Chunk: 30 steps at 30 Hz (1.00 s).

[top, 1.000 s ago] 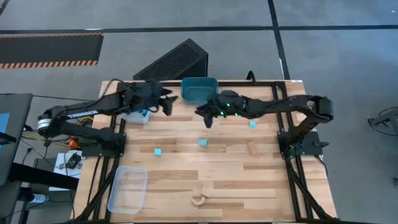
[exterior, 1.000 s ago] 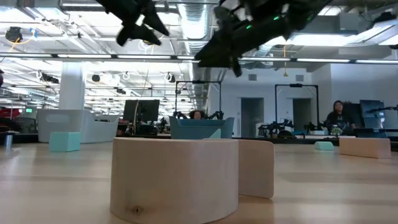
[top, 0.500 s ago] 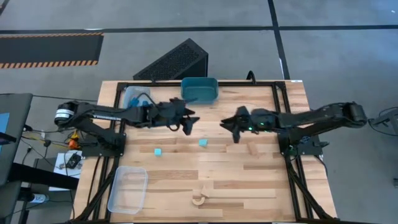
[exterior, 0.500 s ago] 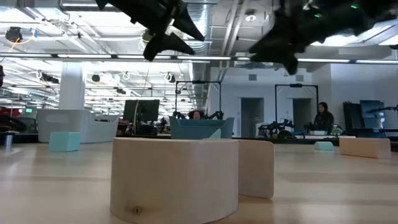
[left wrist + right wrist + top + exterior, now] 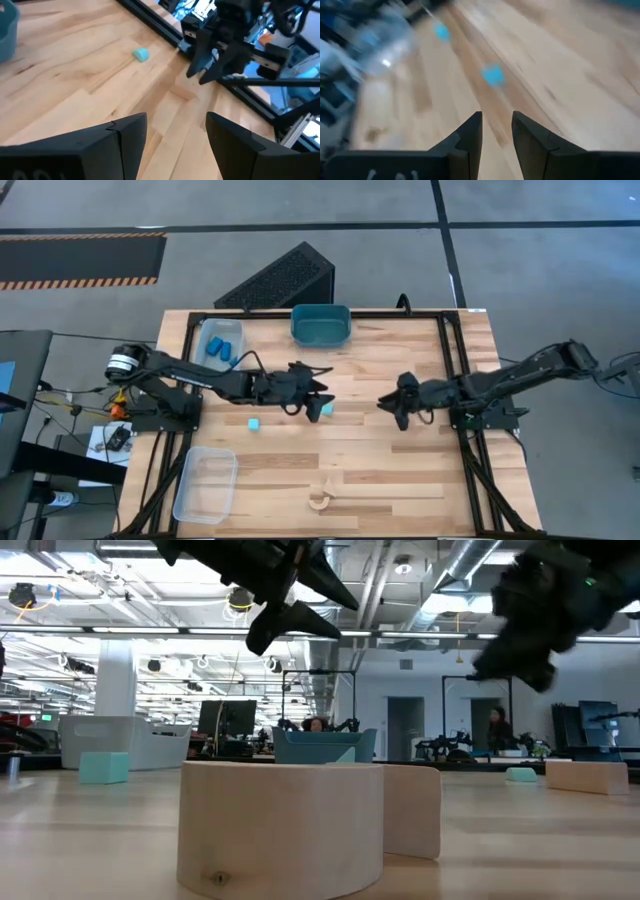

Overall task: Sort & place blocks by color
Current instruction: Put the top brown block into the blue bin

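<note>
Pale cyan block (image 5: pixel 327 409) is hovered over at table centre by the left gripper (image 5: pixel 318 406), jaws parted, empty; the right gripper (image 5: pixel 396 409), at three o'clock, is likewise parted and empty.

The right gripper (image 5: pixel 496 131) shows two dark fingers (image 5: pixel 465 142) with a narrow gap between them and nothing held. Beyond lies a wooden tabletop (image 5: pixel 560 70). Two cyan blocks rest on it: one near (image 5: pixel 493 75), one farther (image 5: pixel 441 32). The picture is motion-blurred.
</note>
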Available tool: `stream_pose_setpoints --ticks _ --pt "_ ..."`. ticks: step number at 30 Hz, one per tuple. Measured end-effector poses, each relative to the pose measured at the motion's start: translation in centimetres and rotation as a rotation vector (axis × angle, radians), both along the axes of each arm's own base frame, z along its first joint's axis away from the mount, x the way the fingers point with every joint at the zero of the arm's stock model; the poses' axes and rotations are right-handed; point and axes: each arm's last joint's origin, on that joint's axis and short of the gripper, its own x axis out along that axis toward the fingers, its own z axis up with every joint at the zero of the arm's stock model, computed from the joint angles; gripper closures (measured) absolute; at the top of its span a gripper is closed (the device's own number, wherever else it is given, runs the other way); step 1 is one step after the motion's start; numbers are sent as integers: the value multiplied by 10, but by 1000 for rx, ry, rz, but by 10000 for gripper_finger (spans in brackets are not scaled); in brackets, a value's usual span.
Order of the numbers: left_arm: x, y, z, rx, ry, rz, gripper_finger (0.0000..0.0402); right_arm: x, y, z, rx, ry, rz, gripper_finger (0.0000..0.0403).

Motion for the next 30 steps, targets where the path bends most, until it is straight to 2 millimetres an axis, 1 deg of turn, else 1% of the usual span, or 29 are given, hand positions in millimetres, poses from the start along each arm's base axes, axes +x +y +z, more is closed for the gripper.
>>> stream_pose_setpoints --ticks 6,10,13,16,19,21,23,25,27,30 --pt "-2 -3 -2 25 28 8 212 -21 6 -20 20 244 -103 275" --pt "-2 -3 -4 29 46 11 212 -31 4 -24 59 368 -185 275" --pt "-3 -3 -5 36 62 18 212 -36 3 -20 84 444 -251 275" --pt "-4 -2 -7 27 81 28 212 -38 2 -9 96 475 -302 276" --pt "-6 0 -10 13 111 50 212 -38 2 2 110 484 -321 275" --pt "-7 4 -12 15 134 62 212 -35 3 5 124 490 -309 271" --pt "-7 8 -12 15 141 78 212 -33 6 4 126 494 -279 261" --pt "-7 14 -12 14 139 95 212 -31 9 3 122 484 -271 242" --pt "-6 22 -12 27 143 92 212 -30 10 1 126 493 -299 215" --pt "-6 37 -12 36 154 54 211 -31 8 -2 203 555 -328 163"
